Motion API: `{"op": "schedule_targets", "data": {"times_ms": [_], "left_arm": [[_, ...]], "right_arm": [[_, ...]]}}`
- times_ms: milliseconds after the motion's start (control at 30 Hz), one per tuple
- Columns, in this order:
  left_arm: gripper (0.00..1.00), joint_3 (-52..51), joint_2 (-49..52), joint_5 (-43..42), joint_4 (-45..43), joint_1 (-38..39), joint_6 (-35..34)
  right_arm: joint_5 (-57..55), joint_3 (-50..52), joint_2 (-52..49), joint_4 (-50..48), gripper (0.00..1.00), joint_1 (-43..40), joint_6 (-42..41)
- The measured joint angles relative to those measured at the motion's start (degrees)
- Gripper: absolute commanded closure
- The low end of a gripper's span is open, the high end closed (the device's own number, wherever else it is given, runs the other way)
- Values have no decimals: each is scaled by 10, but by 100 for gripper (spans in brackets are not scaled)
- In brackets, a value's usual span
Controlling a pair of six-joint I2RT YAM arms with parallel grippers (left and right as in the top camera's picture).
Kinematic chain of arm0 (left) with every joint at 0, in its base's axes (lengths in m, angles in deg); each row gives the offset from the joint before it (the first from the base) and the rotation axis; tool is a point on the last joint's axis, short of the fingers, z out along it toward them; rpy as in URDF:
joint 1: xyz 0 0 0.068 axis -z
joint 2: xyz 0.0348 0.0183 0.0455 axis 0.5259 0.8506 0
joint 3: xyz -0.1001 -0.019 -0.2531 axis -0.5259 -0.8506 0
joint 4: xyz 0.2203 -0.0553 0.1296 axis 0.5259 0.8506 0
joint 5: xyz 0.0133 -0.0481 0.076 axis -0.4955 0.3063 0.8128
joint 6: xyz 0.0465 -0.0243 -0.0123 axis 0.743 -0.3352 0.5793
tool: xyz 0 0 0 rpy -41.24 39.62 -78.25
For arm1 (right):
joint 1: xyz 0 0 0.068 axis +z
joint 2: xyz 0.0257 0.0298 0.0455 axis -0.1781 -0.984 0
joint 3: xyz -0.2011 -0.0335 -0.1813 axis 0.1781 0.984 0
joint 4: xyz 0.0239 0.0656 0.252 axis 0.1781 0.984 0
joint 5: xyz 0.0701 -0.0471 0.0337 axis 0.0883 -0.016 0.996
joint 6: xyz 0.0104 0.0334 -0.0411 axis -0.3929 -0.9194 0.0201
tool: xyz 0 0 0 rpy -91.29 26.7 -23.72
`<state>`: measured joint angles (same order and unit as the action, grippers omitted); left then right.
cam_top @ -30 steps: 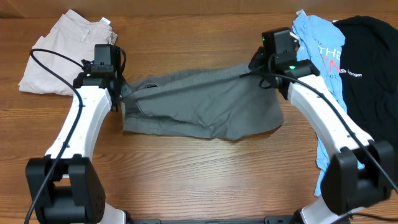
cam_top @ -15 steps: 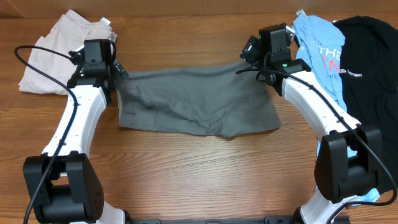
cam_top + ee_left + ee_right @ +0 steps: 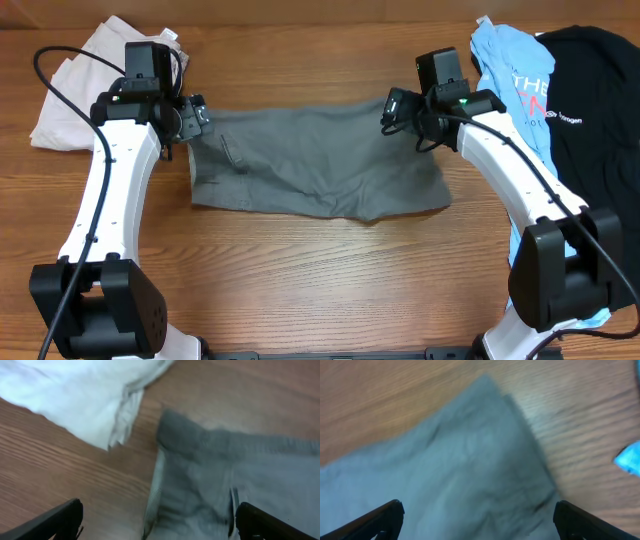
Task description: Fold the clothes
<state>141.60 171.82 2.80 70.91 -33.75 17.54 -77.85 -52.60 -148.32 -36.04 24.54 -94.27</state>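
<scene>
Grey shorts (image 3: 315, 165) lie spread flat across the middle of the table. My left gripper (image 3: 195, 115) hovers open over their left end, waistband side, with nothing between its fingers. In the left wrist view the left gripper (image 3: 160, 520) stands wide above the grey shorts (image 3: 240, 475) and their pale lining (image 3: 156, 495). My right gripper (image 3: 393, 108) is open over the far right corner. The right wrist view shows the right gripper (image 3: 477, 517) spread over the grey shorts (image 3: 460, 470), holding nothing.
Beige shorts (image 3: 85, 85) lie at the far left, close behind the left arm; they also show in the left wrist view as beige shorts (image 3: 75, 395). A light-blue printed T-shirt (image 3: 515, 80) and a black T-shirt (image 3: 595, 110) lie at the right.
Both grippers have opened and let go of the grey shorts, which went from stretched and bunched to lying flat. The left gripper has lifted slightly off the cloth.
</scene>
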Motion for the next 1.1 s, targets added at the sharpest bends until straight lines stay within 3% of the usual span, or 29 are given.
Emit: {"op": "schedule_targets", "data": {"times_ms": [100,133,200,233,300,367,633,733,800,833,867,933,1100], "left_arm": [[0,0,15,-18,0,0,11],[4,0,25,-28,-6,0,18],[17,1,57,-54,-21,0,32],[30,1,73,-64,-29,0,34],[47,1,121,-89,-54,0,47],[50,1,154,-100,-78,0,52],[45,3,221,-119,-132,0,51],[27,32,224,-119,-79,0,50],[14,88,233,-119,27,0,51],[13,138,238,-122,103,0,52],[12,161,238,-123,133,0,51],[11,220,236,-124,215,0,52],[12,247,234,-124,274,-11,53]], "right_arm": [[19,-3,2,33,8,0,15],[22,-3,2,43,18,0,20],[26,-3,2,51,53,0,23],[28,-3,2,53,75,0,26],[31,-3,2,53,89,0,31],[33,-3,2,49,94,0,31],[33,-3,2,37,95,0,33],[33,-3,2,34,95,0,33],[33,-3,2,31,80,0,31],[34,-3,2,29,72,0,33],[34,-3,2,28,56,0,37],[34,-4,2,30,45,0,35],[34,-4,2,38,36,0,44]]}}
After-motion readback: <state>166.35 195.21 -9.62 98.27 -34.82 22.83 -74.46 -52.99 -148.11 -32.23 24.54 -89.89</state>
